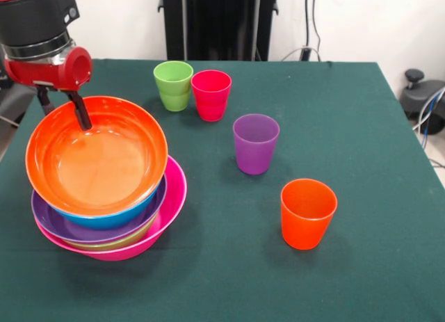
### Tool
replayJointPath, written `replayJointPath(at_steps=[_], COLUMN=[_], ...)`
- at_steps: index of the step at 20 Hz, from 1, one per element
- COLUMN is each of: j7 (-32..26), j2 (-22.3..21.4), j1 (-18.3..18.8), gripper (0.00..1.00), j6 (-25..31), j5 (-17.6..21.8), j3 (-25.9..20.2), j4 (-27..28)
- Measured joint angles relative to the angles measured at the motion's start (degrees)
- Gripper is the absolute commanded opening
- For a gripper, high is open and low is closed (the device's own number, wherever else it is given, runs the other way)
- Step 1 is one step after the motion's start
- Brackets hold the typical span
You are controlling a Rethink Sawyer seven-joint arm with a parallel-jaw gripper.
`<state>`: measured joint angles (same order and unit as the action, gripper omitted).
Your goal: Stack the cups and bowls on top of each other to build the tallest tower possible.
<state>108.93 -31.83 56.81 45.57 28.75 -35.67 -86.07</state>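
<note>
The tower stands at the left: a pink bowl (174, 190) at the bottom, then a thin edge of a green bowl (118, 243), a purple bowl (55, 224), a blue bowl (104, 215) and an orange bowl (97, 155) on top, slightly tilted. My gripper (64, 108) hangs over the orange bowl's far rim. It is open, with one finger (81, 113) inside the bowl and the other outside. Four cups stand apart on the cloth: green (173, 85), red (211, 94), purple (255, 142) and orange (308, 213).
A dark green cloth (229, 266) covers the table. Its right edge runs down the picture's right side, with cables and a grey fixture (421, 99) beyond it.
</note>
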Motion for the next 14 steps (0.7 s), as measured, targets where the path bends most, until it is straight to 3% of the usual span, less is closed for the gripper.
replayJointPath(at_steps=[14], j7=[0.00], j2=[-4.82], j1=[-1.83], gripper=[1.00], j6=[0.24], j5=[-2.13], j3=[0.00], j4=[0.00])
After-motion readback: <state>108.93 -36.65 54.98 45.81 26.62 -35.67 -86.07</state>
